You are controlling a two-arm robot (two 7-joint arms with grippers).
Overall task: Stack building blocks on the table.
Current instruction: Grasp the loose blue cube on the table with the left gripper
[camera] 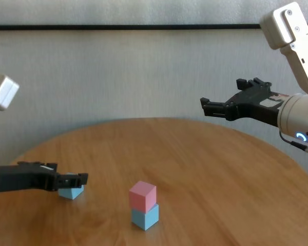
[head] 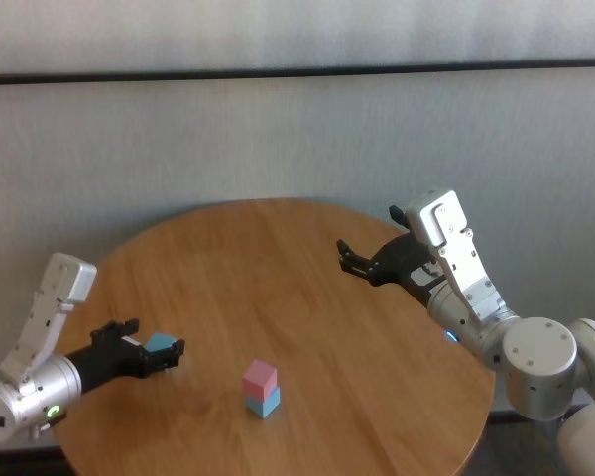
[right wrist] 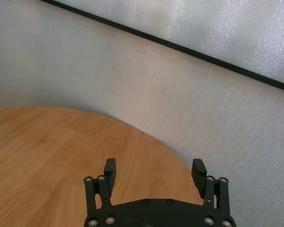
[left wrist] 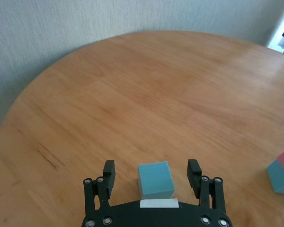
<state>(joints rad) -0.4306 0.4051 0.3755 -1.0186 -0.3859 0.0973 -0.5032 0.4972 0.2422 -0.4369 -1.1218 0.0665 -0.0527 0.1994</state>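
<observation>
Left gripper [left wrist: 152, 176] is straddling the loose blue block [left wrist: 155, 180], fingers released; closing off-centre risks twisting it. Right gripper [head: 357, 260] is hovering released at 2 o'clock.

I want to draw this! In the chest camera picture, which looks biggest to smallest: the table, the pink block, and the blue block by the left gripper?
1. Table, by far.
2. Pink block.
3. Blue block between the open left gripper fingers: it looks smaller, but it is partly hidden and farther off, so not surely smaller.
</observation>
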